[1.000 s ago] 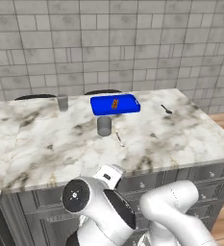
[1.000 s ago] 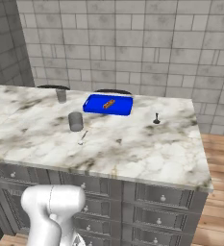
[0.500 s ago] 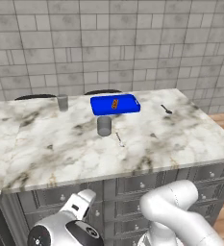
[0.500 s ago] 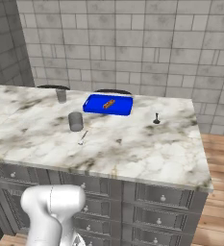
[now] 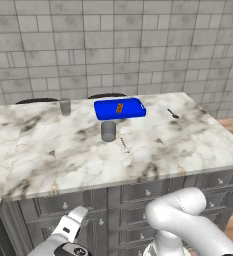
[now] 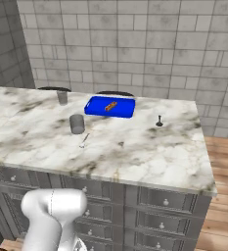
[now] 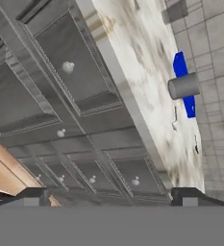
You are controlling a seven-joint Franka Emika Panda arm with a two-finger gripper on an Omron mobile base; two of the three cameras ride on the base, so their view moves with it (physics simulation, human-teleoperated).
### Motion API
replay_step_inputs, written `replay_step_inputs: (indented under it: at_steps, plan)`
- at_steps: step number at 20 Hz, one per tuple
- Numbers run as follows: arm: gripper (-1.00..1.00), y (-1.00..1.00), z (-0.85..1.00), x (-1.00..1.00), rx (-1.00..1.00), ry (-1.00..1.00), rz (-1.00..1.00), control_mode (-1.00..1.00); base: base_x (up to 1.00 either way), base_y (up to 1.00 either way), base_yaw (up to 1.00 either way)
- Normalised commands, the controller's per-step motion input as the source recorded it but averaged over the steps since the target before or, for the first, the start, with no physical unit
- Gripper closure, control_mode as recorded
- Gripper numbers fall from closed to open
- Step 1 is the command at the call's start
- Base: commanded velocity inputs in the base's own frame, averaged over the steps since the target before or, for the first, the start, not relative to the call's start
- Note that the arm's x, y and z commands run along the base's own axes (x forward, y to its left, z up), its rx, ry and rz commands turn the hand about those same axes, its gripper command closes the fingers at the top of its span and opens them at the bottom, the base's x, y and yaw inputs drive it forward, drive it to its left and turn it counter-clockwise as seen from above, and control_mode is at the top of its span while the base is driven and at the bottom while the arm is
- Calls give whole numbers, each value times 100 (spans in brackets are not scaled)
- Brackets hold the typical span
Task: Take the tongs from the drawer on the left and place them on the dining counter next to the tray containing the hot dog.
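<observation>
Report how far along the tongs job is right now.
Done: nothing visible yet. The drawer is shut, and no tongs lie beside the tray with the hot dog on the dining counter.
In hand: the gripper, open and empty, is low in front of the cabinet fronts, facing the drawers.
Left: pull the drawer open, take out the tongs and set them next to the tray.

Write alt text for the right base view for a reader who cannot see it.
A white marble counter over grey drawers holds a blue tray with a hot dog near its far edge. In front of the tray stand a grey cup and a thin utensil; a small dark spoon lies to the right.
</observation>
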Motion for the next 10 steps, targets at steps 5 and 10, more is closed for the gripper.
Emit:
replay_step_inputs:
  at_steps: [5,10]
  plan:
    - [-100,0,-19,59,-3,-4,6,-100,0,0,0]
    - [-100,4,-11,40,-2,-12,6,-100,0,0,0]
